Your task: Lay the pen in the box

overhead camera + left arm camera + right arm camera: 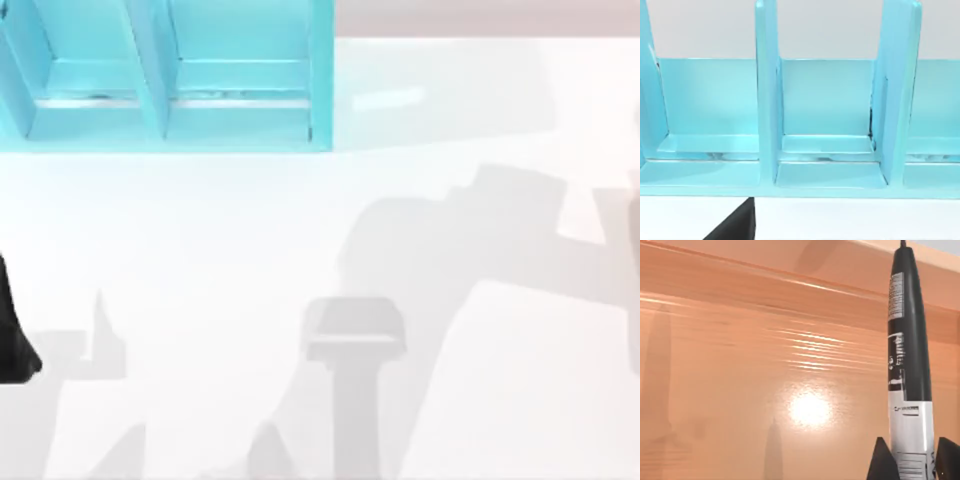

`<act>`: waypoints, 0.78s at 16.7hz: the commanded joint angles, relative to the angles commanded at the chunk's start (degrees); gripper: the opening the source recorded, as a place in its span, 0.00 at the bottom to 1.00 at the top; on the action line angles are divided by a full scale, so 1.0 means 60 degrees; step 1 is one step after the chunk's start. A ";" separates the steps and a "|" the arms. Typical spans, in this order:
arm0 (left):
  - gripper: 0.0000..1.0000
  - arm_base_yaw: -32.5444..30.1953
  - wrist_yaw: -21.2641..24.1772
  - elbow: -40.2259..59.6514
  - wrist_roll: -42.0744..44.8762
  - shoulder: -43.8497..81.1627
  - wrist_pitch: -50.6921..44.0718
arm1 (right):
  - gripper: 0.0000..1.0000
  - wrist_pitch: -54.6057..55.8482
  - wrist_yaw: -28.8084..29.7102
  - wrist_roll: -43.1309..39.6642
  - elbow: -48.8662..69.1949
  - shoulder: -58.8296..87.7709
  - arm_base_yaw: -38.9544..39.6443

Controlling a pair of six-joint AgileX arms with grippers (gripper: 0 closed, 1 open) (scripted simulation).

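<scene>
The turquoise box [322, 80] stands at the table's far left, its partitions forming several compartments. In the left wrist view the box [767, 100] is close ahead, and a dark part of my left gripper [735, 227] shows just in front of its near wall. My left arm [12, 335] is at the table's left edge. My right gripper [912, 457] is shut on the pen [907, 350]. The pen's white barrel with dark print sits between the dark fingers [882, 462], and its black end points away from the wrist.
The white table [250, 300] stretches in front of the box, with grey shadows of the arms across its middle and right. Behind the pen in the right wrist view lies a glossy orange, wood-like surface [765, 365].
</scene>
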 joint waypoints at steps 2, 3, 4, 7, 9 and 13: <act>1.00 0.0000 0.0000 0.0000 0.0000 0.0000 0.0000 | 0.00 0.0089 0.0226 0.0342 -0.0218 -0.0099 -0.0190; 1.00 0.0000 0.0000 0.0000 0.0000 0.0000 0.0000 | 0.00 0.0095 0.0241 0.0365 -0.0233 -0.0106 -0.0203; 1.00 0.0000 0.0000 0.0000 0.0000 0.0000 0.0000 | 0.00 0.0095 0.0241 0.0365 -0.0233 -0.0106 -0.0203; 1.00 0.0000 0.0000 0.0000 0.0000 0.0000 0.0000 | 0.00 0.0086 0.0221 0.0362 -0.0208 -0.0059 -0.0164; 1.00 0.0000 0.0000 0.0000 0.0000 0.0000 0.0000 | 0.00 0.0234 0.0215 0.0354 -0.0364 -0.0108 -0.0170; 1.00 0.0000 0.0000 0.0000 0.0000 0.0000 0.0000 | 0.00 0.1259 0.0212 0.0301 -0.1633 -0.0401 -0.0195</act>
